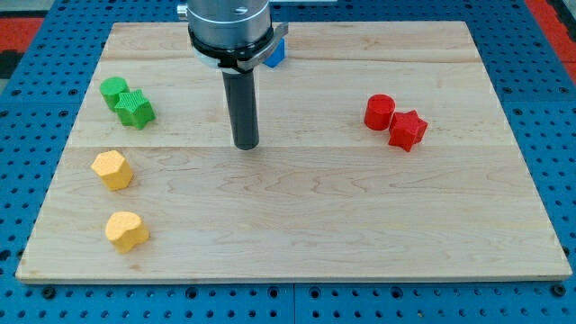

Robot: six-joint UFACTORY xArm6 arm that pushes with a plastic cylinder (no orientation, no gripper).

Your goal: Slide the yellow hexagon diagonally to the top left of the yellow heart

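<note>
The yellow hexagon [112,169] lies on the wooden board [297,234] at the view's left. The yellow heart [126,231] lies just below it, slightly to the right, with a small gap between them. My tip [246,145] rests on the board near the middle top, well to the right of and a little above the yellow hexagon, touching no block.
A green cylinder [113,89] and a green star [135,109] touch at the upper left. A red cylinder [379,112] and a red star [407,130] touch at the right. A blue block [275,51] shows partly behind the arm at the top.
</note>
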